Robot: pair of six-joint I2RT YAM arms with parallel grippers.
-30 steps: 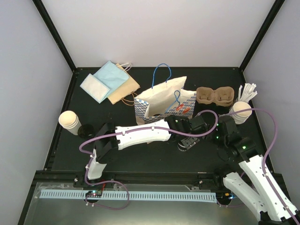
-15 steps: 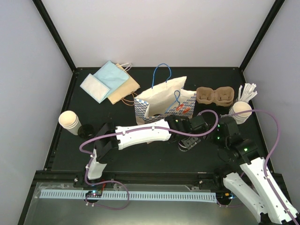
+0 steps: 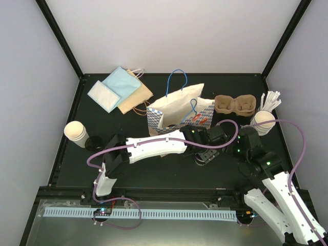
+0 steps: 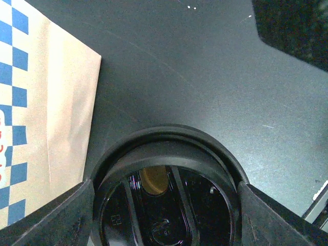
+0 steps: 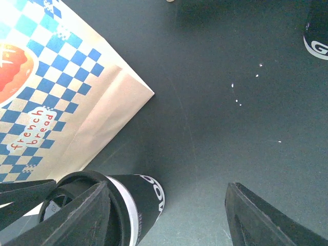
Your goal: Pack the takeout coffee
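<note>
Black lid [image 4: 166, 197] is pinched across its rim by the left hand [image 3: 204, 157], low over the tabletop [image 4: 205, 77] beside the checked bag [image 4: 36, 113], likely bound for the cups [image 3: 264, 122], while the right hand [image 5: 166, 187] hangs open.

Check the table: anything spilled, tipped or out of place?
One thing. The blue-checked bag stands upright and open. A few small white specks dot the black table near it; crumbs or drops, I cannot tell. The cup tray looks undamaged.
</note>
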